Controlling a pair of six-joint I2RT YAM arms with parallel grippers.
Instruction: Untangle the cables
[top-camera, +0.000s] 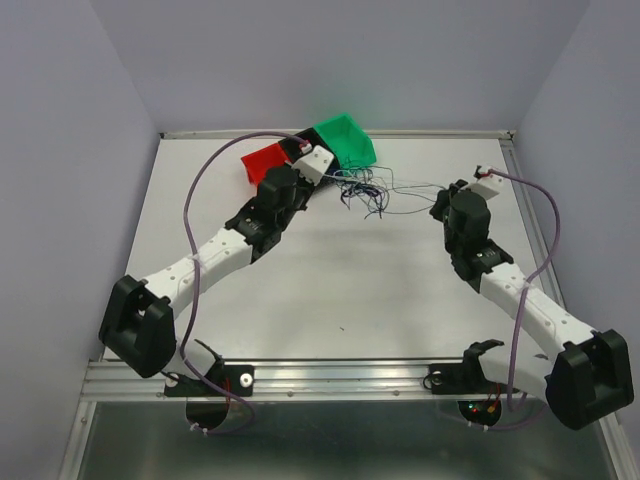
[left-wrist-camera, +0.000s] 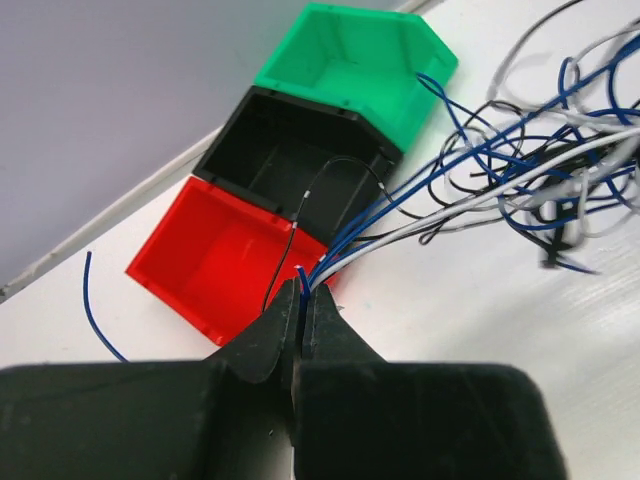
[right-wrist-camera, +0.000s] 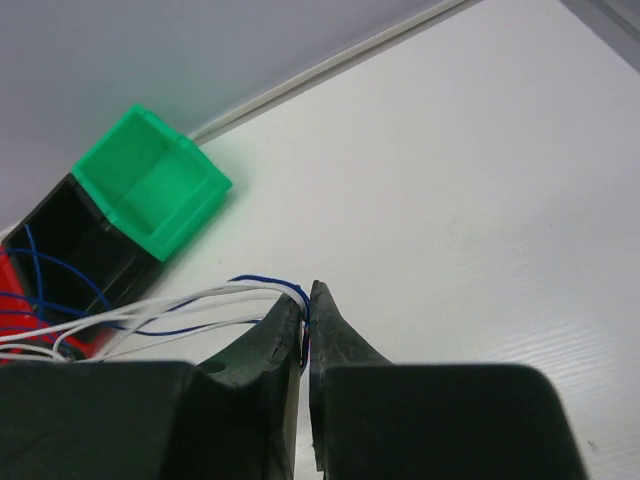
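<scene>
The cables (top-camera: 368, 192) hang as a loose tangle of thin white, dark blue and black wires above the table in front of three small bins. In the left wrist view, my left gripper (left-wrist-camera: 302, 288) is shut on a bundle of blue and white cables (left-wrist-camera: 400, 215), which fan out to the tangle (left-wrist-camera: 545, 165) at the right. In the right wrist view, my right gripper (right-wrist-camera: 308, 302) is shut on white and blue cables (right-wrist-camera: 200, 300) that run off to the left. From above, my left gripper (top-camera: 333, 177) is at the tangle's left end and my right gripper (top-camera: 441, 201) at its right end.
A red bin (left-wrist-camera: 215, 265), a black bin (left-wrist-camera: 280, 160) and a green bin (left-wrist-camera: 350, 70) stand in a row by the back wall, just behind my left gripper. A single blue wire (left-wrist-camera: 95, 310) sticks out beside my left gripper. The table's raised rim (top-camera: 520, 190) runs close to my right arm.
</scene>
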